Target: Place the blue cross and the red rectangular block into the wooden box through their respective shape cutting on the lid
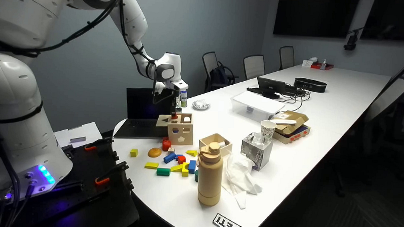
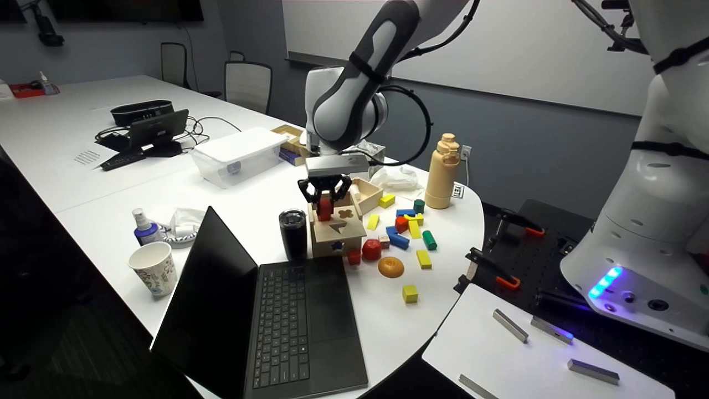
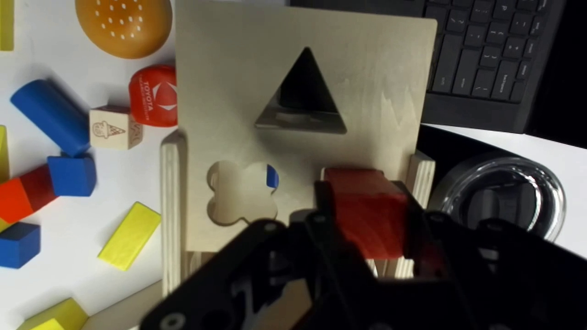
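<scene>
My gripper point(image 3: 362, 195) is shut on a red rectangular block point(image 3: 372, 224), which also shows in both exterior views point(image 1: 174, 116) point(image 2: 325, 210). The block's lower end is at the lid point(image 3: 220, 73); whether it sits in a cut-out is hidden. The lid has a triangle and a clover-shaped cut-out beside the block, and it sticks out past one side of the wooden box point(image 1: 188, 137) point(image 2: 320, 247). A bit of blue shows through the clover cut-out; I cannot tell what it is. I cannot make out the blue cross elsewhere.
A dark laptop point(image 2: 282, 327) and a black tumbler point(image 2: 293, 235) stand close beside the box. Several loose blocks, a round red object point(image 2: 371, 250) and a toy bun point(image 2: 391, 267) lie around it. An open wooden tray point(image 1: 226, 149) and a tan bottle point(image 1: 210, 177) stand nearby.
</scene>
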Motion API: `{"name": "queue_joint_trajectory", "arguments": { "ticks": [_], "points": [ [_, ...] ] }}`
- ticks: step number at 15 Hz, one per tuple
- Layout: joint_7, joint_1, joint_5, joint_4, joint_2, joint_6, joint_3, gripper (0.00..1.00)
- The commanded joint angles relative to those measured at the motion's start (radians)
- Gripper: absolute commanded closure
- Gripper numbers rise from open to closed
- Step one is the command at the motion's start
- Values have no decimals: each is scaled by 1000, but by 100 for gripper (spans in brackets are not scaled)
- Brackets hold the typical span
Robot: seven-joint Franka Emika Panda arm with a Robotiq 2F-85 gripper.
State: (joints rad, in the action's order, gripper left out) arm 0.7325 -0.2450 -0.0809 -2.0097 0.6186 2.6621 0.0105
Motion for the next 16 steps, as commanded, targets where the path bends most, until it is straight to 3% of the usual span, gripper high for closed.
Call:
{"name": "queue_joint_trajectory", "arguments": {
  "ticks": [1, 2, 4, 8, 9, 16],
  "points": [
    [-22, 3, -34, 8, 1, -37, 5, 92],
    [-16, 0, -33, 9, 1, -36, 0, 45],
    [-6, -7, -29, 6, -6, -34, -9, 36],
    [5, -17, -23, -6, -30, -28, -18, 5],
    [2, -16, -26, -10, -36, -26, -13, 0],
    [0, -23, -126, -80, -32, 4, 95, 0]
  ]
}}
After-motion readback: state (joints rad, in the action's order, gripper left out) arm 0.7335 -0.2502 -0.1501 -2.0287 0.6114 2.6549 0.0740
